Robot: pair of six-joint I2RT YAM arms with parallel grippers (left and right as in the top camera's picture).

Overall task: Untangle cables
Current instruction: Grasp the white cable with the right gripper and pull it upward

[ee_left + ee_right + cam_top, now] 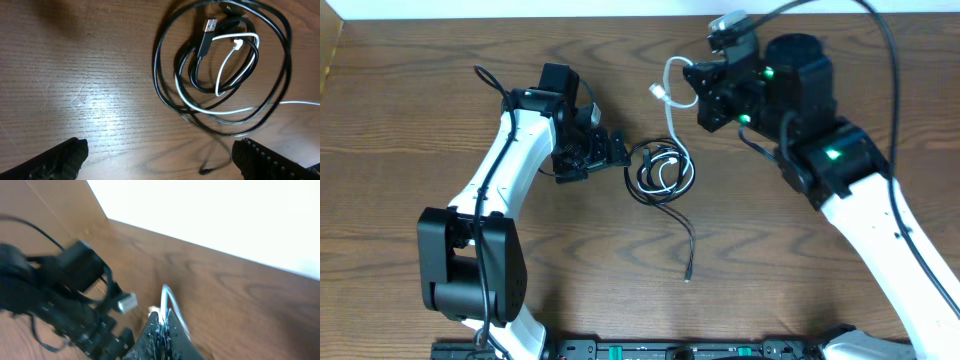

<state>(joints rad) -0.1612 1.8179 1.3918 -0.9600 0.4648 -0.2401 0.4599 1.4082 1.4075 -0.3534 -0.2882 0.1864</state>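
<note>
The right hand (161,330) is pinched shut on the white cable (166,294), which comes up out of the closed fingertips in a narrow loop. Just left of that loop, the cable's white plug (125,300) hangs free in the air. From overhead this hand sits at the far side of the worktop (770,260), right of centre. The white cable arcs over beside it, then drops down and towards the middle into the tangle (660,172).

The left hand (160,150) is spread wide and grips nothing. In its wrist view its two dark fingers (62,160) show at the bottom corners with bare wood between them. It points at the tangle from the left and sits near it, but not touching.

The tangle lies flat in the middle of the worktop, between the two hands. The black cables (159,75) form overlapping rings. Where one black cord ends and the other begins is hard to make out in the coil. Inside the rings lies a black plug with a metal tip (207,36), and a run of the white cable threads through the loops and leaves to the right. One black tail (686,250) leaves the coil and runs towards the near edge, ending alone on the wood.

The left arm (60,295) is a dark blur in the right wrist view.
</note>
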